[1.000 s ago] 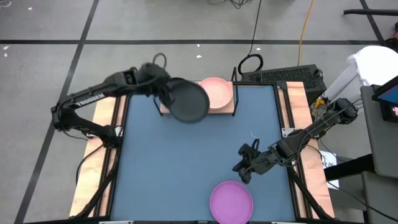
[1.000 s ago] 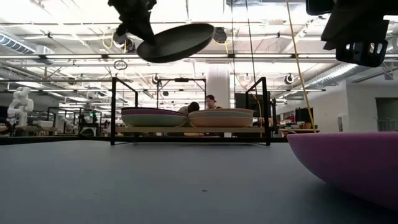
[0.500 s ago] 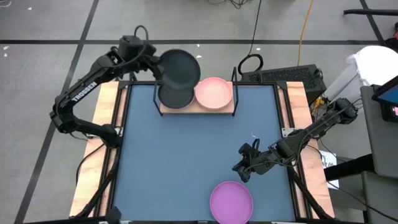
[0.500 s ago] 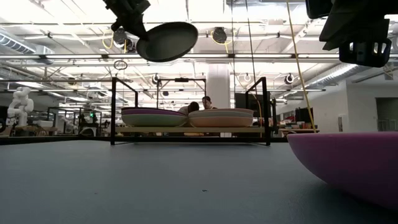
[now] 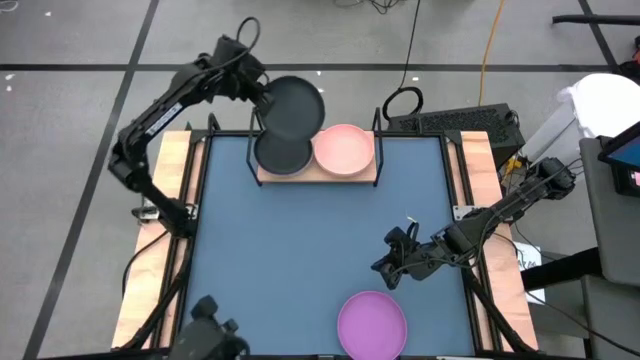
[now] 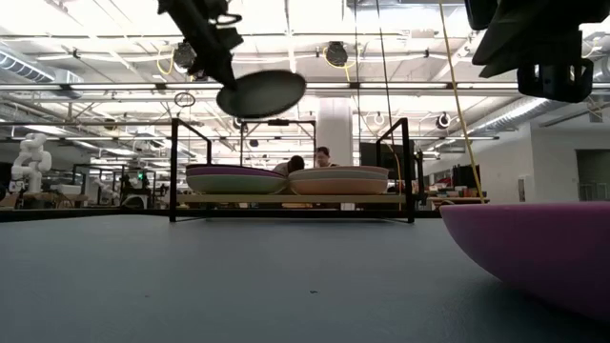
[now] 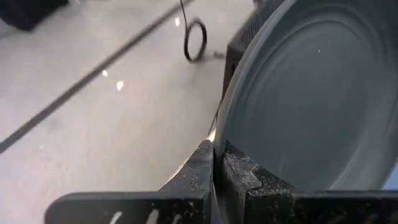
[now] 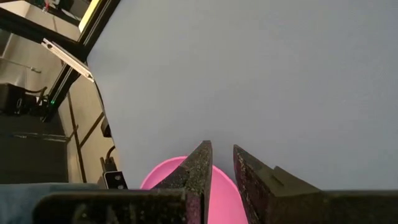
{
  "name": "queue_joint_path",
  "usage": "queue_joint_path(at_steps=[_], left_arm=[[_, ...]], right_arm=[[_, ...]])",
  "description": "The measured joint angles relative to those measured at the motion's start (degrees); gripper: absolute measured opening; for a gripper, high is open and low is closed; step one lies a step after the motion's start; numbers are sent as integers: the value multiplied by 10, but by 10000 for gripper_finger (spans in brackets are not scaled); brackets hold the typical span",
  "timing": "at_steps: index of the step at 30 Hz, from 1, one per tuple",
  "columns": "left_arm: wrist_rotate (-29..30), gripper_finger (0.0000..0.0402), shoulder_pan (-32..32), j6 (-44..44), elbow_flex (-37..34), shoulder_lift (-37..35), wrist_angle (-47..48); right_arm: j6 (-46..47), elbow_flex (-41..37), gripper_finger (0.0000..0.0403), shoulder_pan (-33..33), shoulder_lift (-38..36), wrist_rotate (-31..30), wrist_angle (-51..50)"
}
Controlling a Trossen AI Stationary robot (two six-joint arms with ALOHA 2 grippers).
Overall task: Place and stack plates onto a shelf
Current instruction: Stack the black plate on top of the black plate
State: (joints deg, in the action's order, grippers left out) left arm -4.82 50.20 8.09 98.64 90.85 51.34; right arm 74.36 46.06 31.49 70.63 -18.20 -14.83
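Observation:
My left gripper is shut on a dark grey plate and holds it in the air above the shelf, over its far left part. In the low view this plate hangs well above the left stack. That stack has a dark grey plate on top. A pink plate tops the right stack. A purple plate lies on the blue mat near the near edge. My right gripper hovers just beyond it, open by a narrow gap, touching nothing. My left gripper pinches the dark grey plate by its rim between the two fingers, on the side toward the table's left. The fingers slant down to it from above and the left. The plate is lifted clear and nearly level.
Black wire posts stand at the shelf's corners, beside the stacks. The wide blue mat lies between the shelf and the purple plate. A keyboard and cables lie beyond the far right corner.
My left gripper has carried the dark grey plate toward the far edge, from the mat side of the shelf to above its left stack. The plate has levelled out from a tilt and come slightly higher. It stays pinched.

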Motion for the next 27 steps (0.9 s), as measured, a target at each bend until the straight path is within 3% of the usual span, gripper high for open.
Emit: queue_joint_path(at_steps=[8, 18, 27], left_arm=[[-1, 10, 4, -3, 75, 83, 106], [3, 10, 8, -16, 77, 120, 193], [4, 10, 0, 112, 77, 132, 184]], right_arm=[[15, 0, 52, 0, 0, -34, 3], [15, 0, 52, 0, 0, -45, 5], [15, 0, 52, 0, 0, -45, 4]])
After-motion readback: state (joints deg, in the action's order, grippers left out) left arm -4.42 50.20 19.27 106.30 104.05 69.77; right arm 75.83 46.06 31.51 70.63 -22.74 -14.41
